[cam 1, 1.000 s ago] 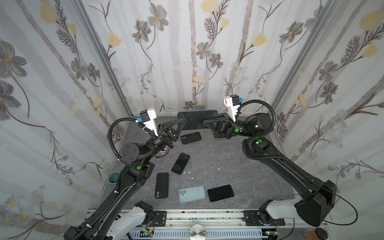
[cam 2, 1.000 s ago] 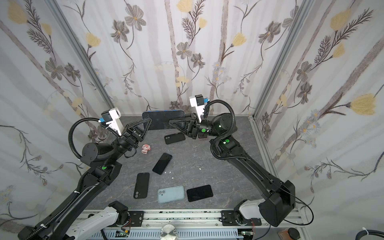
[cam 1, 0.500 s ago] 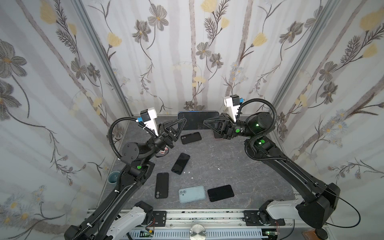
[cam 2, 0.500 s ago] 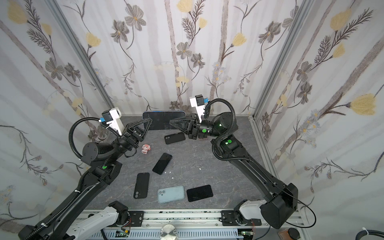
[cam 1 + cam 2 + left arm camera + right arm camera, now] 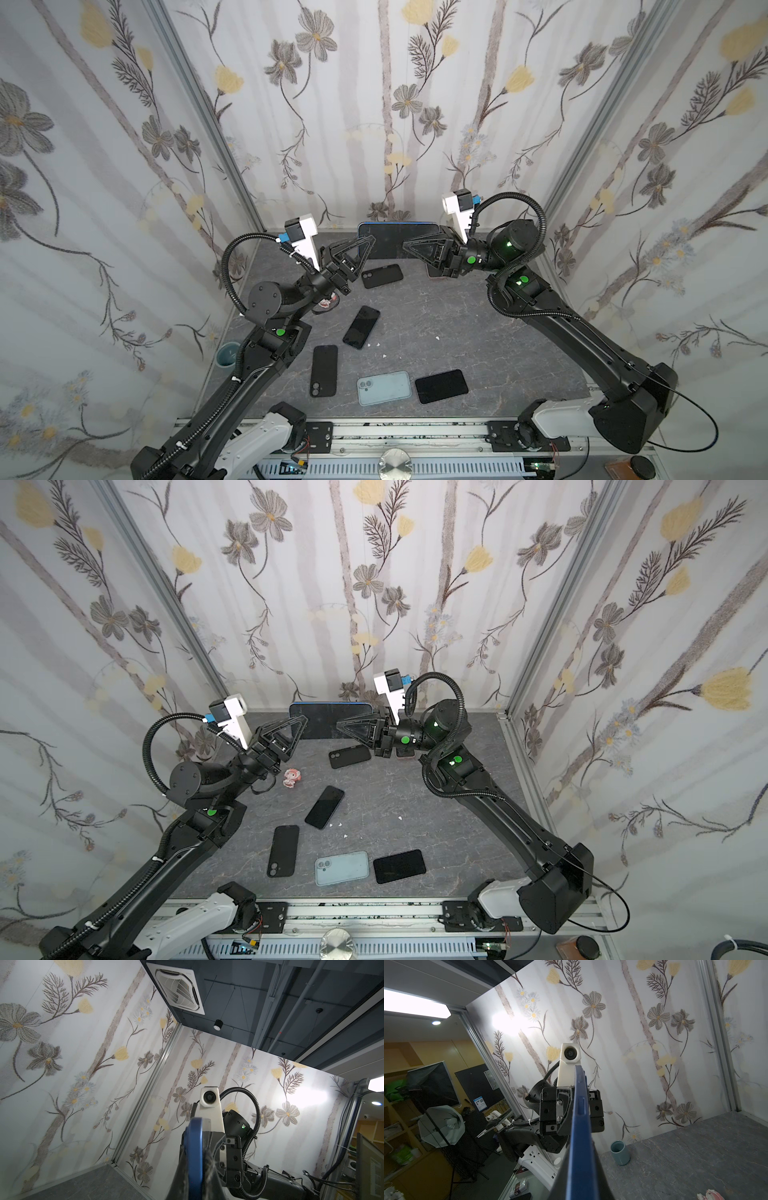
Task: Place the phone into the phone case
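Grey marbled tabletop (image 5: 457,328), floral-papered walls (image 5: 357,124)

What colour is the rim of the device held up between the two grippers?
Blue; the rim of the held device shows best in the right wrist view.

My left fingers (image 5: 302,721) and right fingers (image 5: 357,728) meet at the back of the worktop (image 5: 415,812). Each pinches one end of a blue-rimmed phone (image 5: 328,719) that stands on its long edge, dark face toward the camera. Just in front of it lie a black case (image 5: 349,756) and a pink figurine (image 5: 292,778). Nearer me lie a slanted dark phone (image 5: 324,807), a case with lens holes (image 5: 283,851), a pale blue case (image 5: 341,867) and a black slab (image 5: 399,866).
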{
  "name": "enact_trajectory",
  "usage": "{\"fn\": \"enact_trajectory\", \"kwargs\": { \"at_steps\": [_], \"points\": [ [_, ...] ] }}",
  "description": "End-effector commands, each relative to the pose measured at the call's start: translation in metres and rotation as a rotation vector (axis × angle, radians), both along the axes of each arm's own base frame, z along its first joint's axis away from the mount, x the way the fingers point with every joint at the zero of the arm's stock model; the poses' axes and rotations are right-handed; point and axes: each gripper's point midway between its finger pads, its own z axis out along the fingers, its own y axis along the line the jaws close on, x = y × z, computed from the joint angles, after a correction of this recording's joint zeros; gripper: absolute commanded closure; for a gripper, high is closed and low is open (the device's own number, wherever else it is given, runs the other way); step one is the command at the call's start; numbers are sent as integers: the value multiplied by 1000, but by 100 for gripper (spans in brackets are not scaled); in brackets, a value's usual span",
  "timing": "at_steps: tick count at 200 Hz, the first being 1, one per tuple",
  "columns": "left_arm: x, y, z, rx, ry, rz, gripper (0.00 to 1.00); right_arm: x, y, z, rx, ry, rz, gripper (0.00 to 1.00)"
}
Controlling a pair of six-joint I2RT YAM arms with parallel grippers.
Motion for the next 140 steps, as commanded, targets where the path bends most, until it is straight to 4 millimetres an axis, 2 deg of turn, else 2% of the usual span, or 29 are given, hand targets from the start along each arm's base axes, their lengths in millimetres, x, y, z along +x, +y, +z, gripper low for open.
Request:
{"fn": "enact_trajectory", "kwargs": {
  "at_steps": [1, 20, 39, 62, 83, 105, 111, 116, 118, 121, 125, 133, 140],
  "points": [
    [12, 6, -3, 0, 22, 75, 100, -10, -6, 6, 10, -100, 9, 58],
    [9, 8, -2, 1, 15, 80, 100, -5, -13, 7, 13, -107, -11, 59],
    [12, 8, -6, 7, 25, 90, 100, -4, -16, 4, 5, -113, -2, 65],
    [14, 6, -10, 12, 36, 85, 100, -4, -16, 2, 2, -115, 9, 81],
    [18, 6, -14, 19, 39, 101, 100, -4, -16, 1, 0, -117, 15, 100],
    [31, 11, -20, 28, 67, 172, 100, 1, -18, 2, 6, -108, -5, 100],
    [36, 14, -21, 32, 78, 204, 86, 3, -18, 2, 7, -101, -17, 100],
    [41, 17, -25, 39, 92, 238, 70, 6, -19, 2, 6, -94, -28, 100],
    [43, 18, -26, 43, 99, 252, 58, 7, -19, 2, 6, -92, -32, 100],
    [46, 20, -28, 47, 107, 273, 47, 12, -20, 1, 5, -81, -49, 100],
    [51, 23, -30, 51, 118, 305, 35, 15, -20, 0, 5, -75, -63, 100],
    [60, 30, -36, 64, 145, 370, 23, 25, -23, -2, 0, -48, -105, 100],
    [67, 37, -40, 73, 163, 426, 19, 34, -27, -4, -4, -28, -140, 100]
  ]
}}
